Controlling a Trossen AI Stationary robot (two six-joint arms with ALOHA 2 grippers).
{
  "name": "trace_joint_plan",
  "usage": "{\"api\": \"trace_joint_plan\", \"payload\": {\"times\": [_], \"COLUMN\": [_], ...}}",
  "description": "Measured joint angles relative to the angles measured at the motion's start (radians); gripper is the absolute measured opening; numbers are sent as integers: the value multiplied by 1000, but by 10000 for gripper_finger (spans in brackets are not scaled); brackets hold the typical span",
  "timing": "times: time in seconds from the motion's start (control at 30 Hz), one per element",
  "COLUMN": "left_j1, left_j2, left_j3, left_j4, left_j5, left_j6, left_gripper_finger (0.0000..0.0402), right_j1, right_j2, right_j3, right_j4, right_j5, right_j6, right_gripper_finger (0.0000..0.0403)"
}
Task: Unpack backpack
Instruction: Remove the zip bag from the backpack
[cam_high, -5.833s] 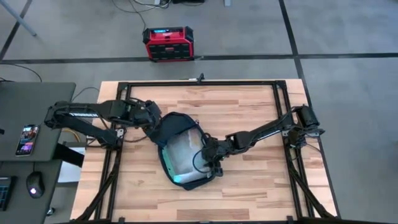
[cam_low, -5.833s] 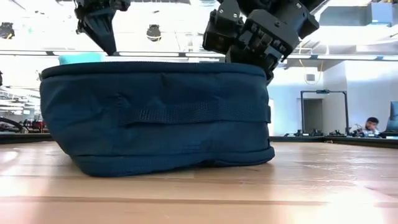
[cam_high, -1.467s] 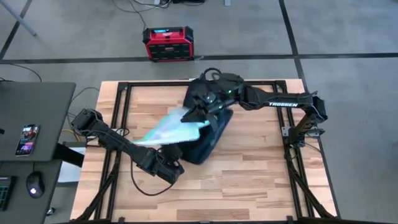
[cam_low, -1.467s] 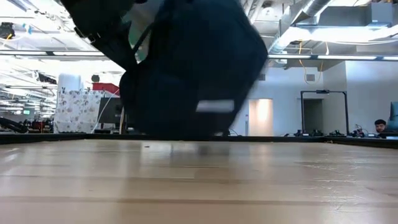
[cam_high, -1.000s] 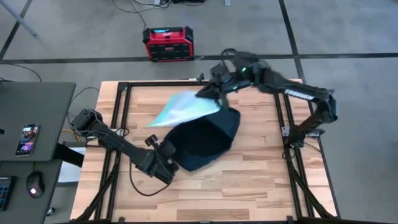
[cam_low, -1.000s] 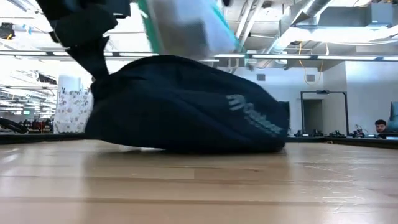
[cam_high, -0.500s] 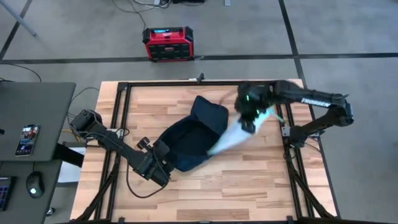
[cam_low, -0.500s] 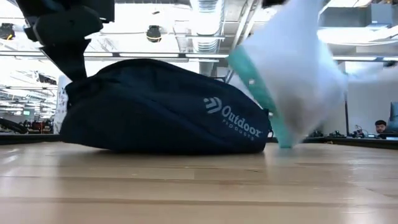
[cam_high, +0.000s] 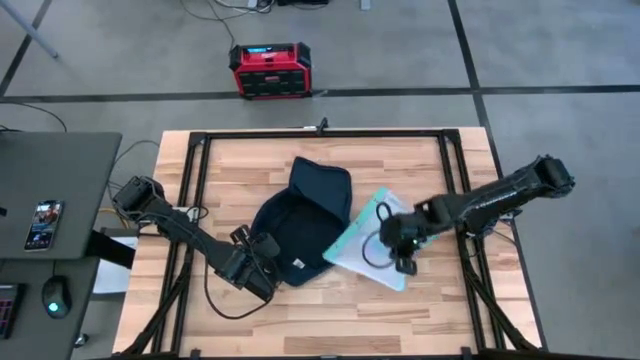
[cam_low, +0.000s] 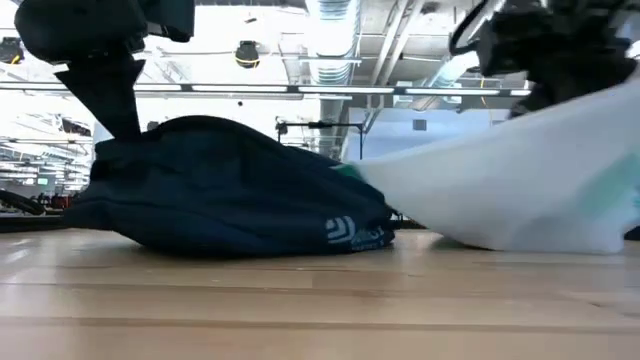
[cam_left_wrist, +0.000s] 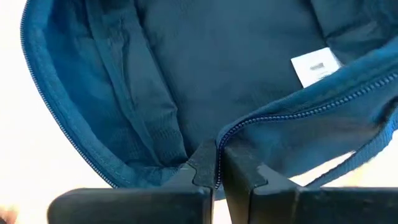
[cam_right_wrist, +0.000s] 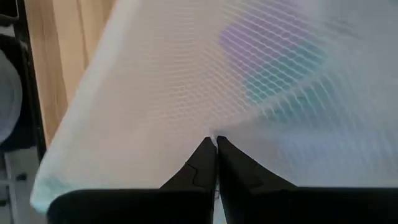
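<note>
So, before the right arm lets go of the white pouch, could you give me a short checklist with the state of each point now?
1. White mesh pouch fully out of the backpack: ok, it lies beside the bag.
2. Pouch resting on the table: ok in the low view.
3. Right gripper grip: ok, shut on the pouch.
4. Left gripper holding the backpack's zipper edge: ok, shut on it.
5. Backpack empty: cannot tell; only lining and a white label show.
</note>
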Motion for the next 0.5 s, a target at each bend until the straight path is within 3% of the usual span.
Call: {"api": "trace_joint_plan", "payload": {"times": [0.1,0.3,0.43,0.5], "left_j1": [29,100,116,125], "left_j2": [0,0,-8,-28], "left_j3": [0,17,72,93], "left_j4": [-1,-29,-74,-61], "left_j5": [89,310,267,205], "left_j6": [56,191,314,363], "left_gripper_finger": [28,99,129,136], "right_j1": [41,68,62,36], "right_j2": [0,-7,-19,-19], "right_j3": [-32,-43,-8,-3], "right_j4": [3,-26,35,136], "right_j5": [-9,-136,-119,-42], "right_j6": [219,360,392,382], "right_gripper_finger": [10,99,162,188]}}
